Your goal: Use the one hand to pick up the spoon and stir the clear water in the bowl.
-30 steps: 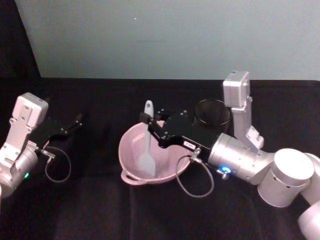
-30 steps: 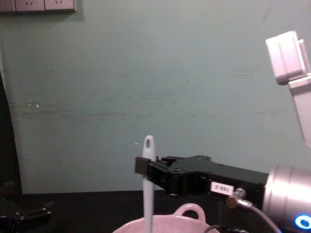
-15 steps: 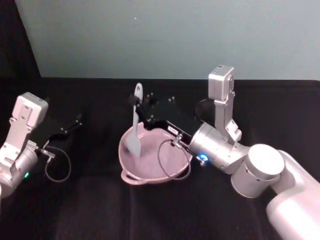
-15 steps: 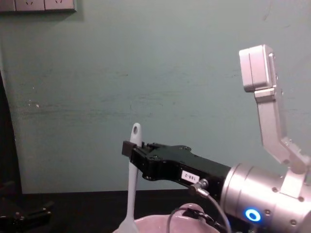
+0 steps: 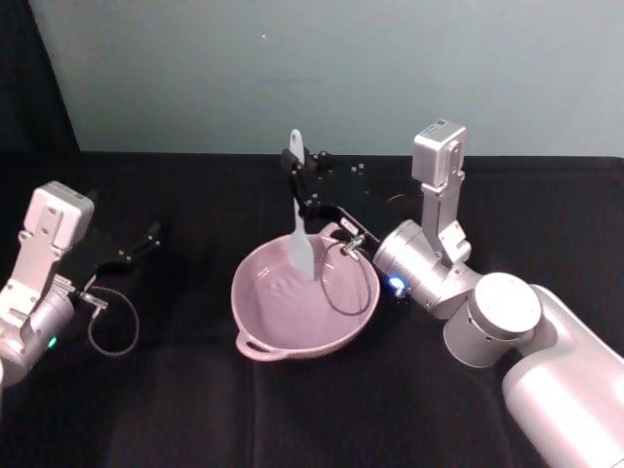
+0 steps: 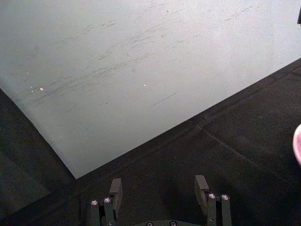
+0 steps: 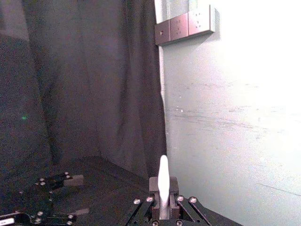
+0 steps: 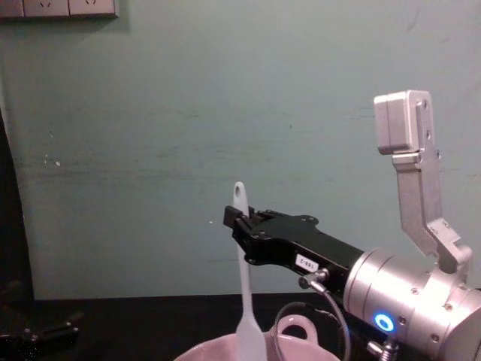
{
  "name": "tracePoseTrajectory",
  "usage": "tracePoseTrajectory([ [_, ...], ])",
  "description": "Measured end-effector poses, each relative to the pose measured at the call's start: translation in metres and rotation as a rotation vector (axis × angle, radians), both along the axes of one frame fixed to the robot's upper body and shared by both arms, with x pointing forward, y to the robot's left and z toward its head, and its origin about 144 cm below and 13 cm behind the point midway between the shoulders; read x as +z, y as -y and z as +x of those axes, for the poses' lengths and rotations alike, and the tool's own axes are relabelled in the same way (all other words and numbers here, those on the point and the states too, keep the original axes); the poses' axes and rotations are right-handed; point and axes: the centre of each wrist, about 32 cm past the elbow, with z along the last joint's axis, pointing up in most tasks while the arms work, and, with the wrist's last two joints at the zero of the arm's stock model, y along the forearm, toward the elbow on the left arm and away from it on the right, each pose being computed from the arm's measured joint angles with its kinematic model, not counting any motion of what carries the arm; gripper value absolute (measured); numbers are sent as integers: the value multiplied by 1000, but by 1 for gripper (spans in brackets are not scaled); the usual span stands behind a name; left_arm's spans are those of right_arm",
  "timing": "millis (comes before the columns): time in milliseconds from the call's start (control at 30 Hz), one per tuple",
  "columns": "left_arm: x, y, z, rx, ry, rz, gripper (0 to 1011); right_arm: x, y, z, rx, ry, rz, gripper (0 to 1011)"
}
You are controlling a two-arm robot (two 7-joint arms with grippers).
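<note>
Pickup's done, you've got the right gripper clamped on the spoon, handle up and blade down inside the far side of the bowl at mid-table, so stirring looks like what's left, while the left gripper sits parked wide apart at the far left.

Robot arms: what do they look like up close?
Both are thick silver cylinders ending in black boxy grippers: left gripper, right gripper. Each carries a looping grey cable; the right arm has a blue light and a small white label.
</note>
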Motion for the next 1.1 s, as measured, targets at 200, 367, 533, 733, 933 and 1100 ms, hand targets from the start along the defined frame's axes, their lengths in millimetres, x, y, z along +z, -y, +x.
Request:
tracePoseTrajectory([
  [200, 0, 0, 0, 0, 0, 0, 1011, 3, 12, -2, -11, 5, -37, 114],
  [367, 0, 0, 0, 0, 0, 0, 1011, 8, 28, -13, 11, -22, -71, 114],
  [533, 0, 0, 0, 0, 0, 0, 1011, 16, 43, -29, 78, -71, -67, 114],
  [733, 0, 0, 0, 0, 0, 0, 1011, 24, 52, -45, 148, -92, -43, 114],
  [933, 0, 0, 0, 0, 0, 0, 1011, 27, 49, -56, 217, -106, -18, 114],
  [1100, 0, 0, 0, 0, 0, 0, 1011, 23, 38, -58, 256, -130, 5, 114],
])
